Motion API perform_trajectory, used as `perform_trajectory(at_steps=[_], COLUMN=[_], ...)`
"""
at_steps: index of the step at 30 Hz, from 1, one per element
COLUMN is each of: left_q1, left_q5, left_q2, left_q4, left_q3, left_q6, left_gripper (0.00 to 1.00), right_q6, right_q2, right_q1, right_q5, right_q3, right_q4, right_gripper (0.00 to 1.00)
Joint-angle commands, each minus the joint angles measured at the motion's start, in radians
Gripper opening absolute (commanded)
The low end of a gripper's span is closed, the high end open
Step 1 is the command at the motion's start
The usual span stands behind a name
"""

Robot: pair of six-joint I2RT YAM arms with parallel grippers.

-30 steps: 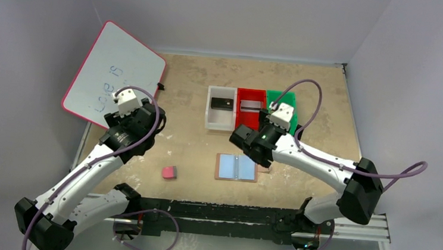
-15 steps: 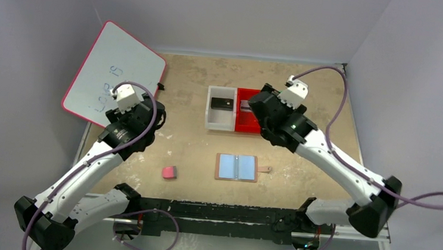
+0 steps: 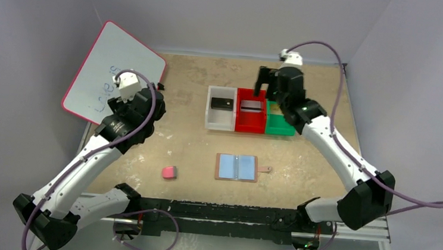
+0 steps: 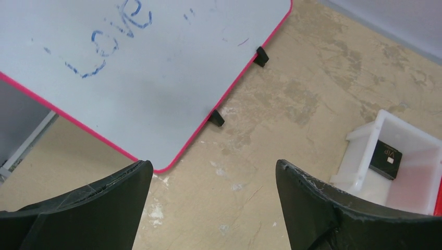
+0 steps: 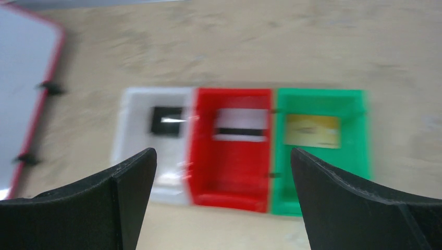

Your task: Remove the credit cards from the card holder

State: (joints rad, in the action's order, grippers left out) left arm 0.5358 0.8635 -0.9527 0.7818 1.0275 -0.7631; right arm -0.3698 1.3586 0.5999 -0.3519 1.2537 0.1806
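Well, eraser (image 3: 169,172) L of card holder (image 3: 236,167), apart.

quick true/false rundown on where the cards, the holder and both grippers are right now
1. The card holder lies open on the table. True.
2. The gold card lies in the green bin. True.
3. The black card shares a bin with the silver-grey card. False: the black one is in the white bin, the silver-grey one in the red bin.
4. The right gripper is shut on a card. False: it is open and empty, above the bins.
5. The left gripper is open near the whiteboard. True.
6. The pink eraser touches the card holder. False: they lie apart.
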Motion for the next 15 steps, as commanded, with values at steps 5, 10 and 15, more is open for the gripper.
perform_trajectory(at_steps=[5, 10, 15], left_q1=[-0.099, -0.248, -0.247], left_q5=[0.038, -0.047, -0.069], left_q2=[-0.233, -0.286, -0.174], left_q4=[-0.007, 0.055, 0.044], left_q3=[0.359, 0.612, 0.598], left_q6=[0.223, 0.268, 0.253], left_gripper=[0.9, 0.91, 0.91], right_q6=[0.232, 0.291, 0.307], right_q2=[-0.148, -0.24, -0.409], right_q1=[-0.282, -0.301, -0.3], right_q5=[0.01, -0.041, -0.055], right_q3=[0.081, 0.163, 0.05], right_q4=[-0.069, -0.059, -0.111], right_gripper=[1.0, 1.0, 1.0])
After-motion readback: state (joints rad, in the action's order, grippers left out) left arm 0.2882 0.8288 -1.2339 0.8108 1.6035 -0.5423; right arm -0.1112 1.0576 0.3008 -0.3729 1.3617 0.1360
